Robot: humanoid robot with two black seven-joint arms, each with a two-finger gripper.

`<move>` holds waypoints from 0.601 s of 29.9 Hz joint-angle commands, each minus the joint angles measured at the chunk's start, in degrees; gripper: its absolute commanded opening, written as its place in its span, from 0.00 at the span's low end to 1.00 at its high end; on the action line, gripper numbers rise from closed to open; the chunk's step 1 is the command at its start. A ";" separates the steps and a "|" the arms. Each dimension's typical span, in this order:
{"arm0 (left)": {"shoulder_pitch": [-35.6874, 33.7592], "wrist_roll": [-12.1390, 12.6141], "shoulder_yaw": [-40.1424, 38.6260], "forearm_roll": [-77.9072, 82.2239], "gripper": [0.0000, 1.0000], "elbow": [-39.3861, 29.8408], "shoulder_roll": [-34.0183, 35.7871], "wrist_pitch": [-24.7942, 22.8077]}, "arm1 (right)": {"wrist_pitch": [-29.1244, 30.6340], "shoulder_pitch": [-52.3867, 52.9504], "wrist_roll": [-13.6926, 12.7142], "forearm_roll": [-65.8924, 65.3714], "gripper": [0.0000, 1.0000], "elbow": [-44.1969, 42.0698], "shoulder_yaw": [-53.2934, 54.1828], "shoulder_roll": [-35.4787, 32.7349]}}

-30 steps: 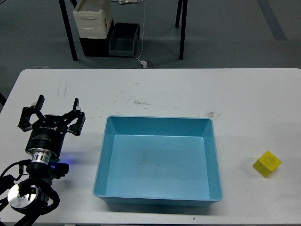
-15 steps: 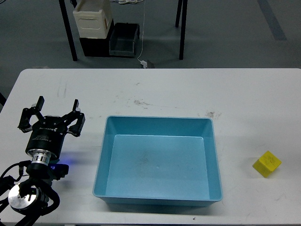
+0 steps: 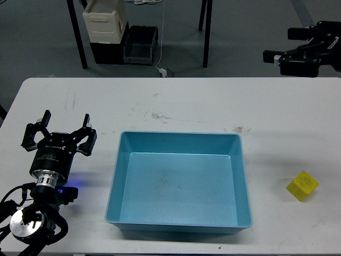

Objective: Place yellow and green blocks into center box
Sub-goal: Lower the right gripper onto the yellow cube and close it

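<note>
- white table [image 3: 186, 101] fills most of the view, scuff marks near its far middle, otherwise bare surface on both sides of the box
- blue box [image 3: 179, 181] sits mid-table toward the near edge, open top, nothing inside, only faint smudges on its floor
- left arm comes up from the near-left corner; left gripper [image 3: 58, 127] over the left part of the table, fingers spread wide, holding nothing, touching nothing visible
- bare tabletop between left gripper and the box's left wall, gripper near the wall but apart from it
- right gripper [image 3: 274, 56] enters at the top-right, beyond the far edge of the table near the far-right corner, dark and seen sideways; cannot tell how far its fingers are parted, nothing seen in it
- yellow block [image 3: 302, 185] lies on the table near the right edge, toward the near-right corner, tilted so a corner faces the view, well apart from the box's right wall
- clear table strip between yellow block and box, and from the block up to the far edge
- green block not visible anywhere in view
- behind the table: dark bin [image 3: 140, 45] on the floor, cream container [image 3: 105, 22] beside it, black table legs [image 3: 78, 37]
</note>
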 commanded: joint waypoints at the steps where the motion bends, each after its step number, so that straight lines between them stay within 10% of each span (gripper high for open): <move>1: -0.08 0.00 0.00 -0.02 1.00 -0.01 -0.06 0.01 | 0.00 -0.55 -0.02 -1.85 0.99 4.30 -4.69 -6.58; 18: -0.17 0.00 0.44 0.07 1.00 0.87 -0.94 0.01 | 0.00 -1.87 -0.02 -6.16 0.99 5.03 -30.81 -16.28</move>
